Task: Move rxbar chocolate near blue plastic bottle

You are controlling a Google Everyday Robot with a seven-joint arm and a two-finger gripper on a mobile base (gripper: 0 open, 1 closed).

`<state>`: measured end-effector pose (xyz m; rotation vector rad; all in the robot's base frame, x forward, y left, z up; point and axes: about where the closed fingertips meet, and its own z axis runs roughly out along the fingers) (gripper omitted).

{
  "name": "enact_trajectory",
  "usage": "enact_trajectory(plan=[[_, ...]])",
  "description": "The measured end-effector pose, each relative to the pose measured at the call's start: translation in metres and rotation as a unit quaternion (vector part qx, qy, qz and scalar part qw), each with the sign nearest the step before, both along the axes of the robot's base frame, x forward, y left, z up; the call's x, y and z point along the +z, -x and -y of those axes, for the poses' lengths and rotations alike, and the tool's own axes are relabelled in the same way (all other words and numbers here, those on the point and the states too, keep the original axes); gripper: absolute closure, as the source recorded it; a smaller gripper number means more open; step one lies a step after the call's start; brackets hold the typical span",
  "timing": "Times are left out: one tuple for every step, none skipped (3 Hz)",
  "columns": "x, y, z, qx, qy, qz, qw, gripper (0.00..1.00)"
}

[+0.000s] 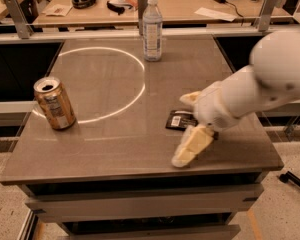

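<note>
The rxbar chocolate [178,119] is a flat dark wrapper with a small white patch, lying on the right part of the table [105,151]. The arm's wrist hides its right end. My gripper [188,122] reaches in from the right and is open. One cream finger [191,145] is in front of the bar and the other finger [191,98] is behind it, so the jaws straddle the bar just above it. The blue plastic bottle [152,28], clear with a white cap and a pale label, stands upright at the table's far middle edge.
A gold soda can [54,103] stands upright at the table's left. A bright ring of light [121,59] lies on the tabletop between the can and the bottle. A cluttered desk [190,4] runs behind the table. The table's front edge is close below the gripper.
</note>
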<state>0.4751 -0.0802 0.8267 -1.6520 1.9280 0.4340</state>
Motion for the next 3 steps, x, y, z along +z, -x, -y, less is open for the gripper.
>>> enact_trajectory(plan=[[-0.043,-0.036,-0.035,0.000,0.002,-0.014,0.9999,0.00],[-0.034,-0.035,-0.035,0.000,0.002,-0.014,0.9999,0.00],[-0.027,-0.035,-0.035,0.000,0.002,-0.014,0.9999,0.00]])
